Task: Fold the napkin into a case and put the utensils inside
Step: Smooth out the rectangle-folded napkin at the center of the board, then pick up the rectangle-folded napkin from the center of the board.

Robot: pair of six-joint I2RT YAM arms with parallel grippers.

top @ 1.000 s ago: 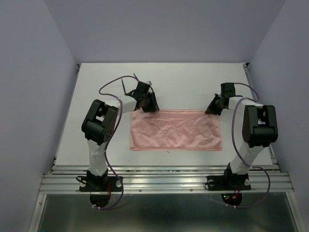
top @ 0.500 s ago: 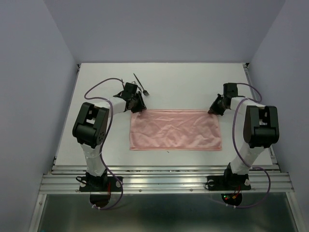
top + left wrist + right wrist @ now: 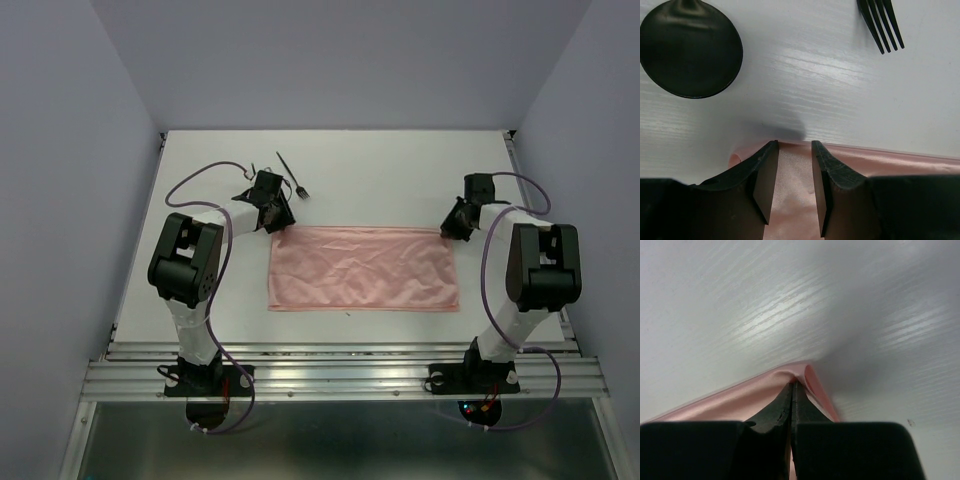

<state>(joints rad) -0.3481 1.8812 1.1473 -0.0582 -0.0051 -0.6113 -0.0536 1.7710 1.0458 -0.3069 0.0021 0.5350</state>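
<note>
Napkin (image 3: 362,268) lies spread flat and wrinkled on the white counter (image 3: 400,165), folded in half. At its far R corner, R hand (image 3: 791,384) is clenched on the cloth edge, which puckers up there. At far L corner, L hand (image 3: 795,145) is released, fingers apart w/ the pink edge between them. Beyond: spoon (image 3: 690,50) and fork (image 3: 881,22) on bare counter, clear of the napkin.

Soft, even light from overhead in the top view, barely a shadow on the table (image 3: 400,170). Left wrist view is crisp: glare streaks ahead of the left fingers (image 3: 747,172), a small dark shadow right at their tips. Right wrist is hazier, table blurred beyond the right fingers (image 3: 776,412), sheen ahead-left, broad grey shadow ahead-right.
</note>
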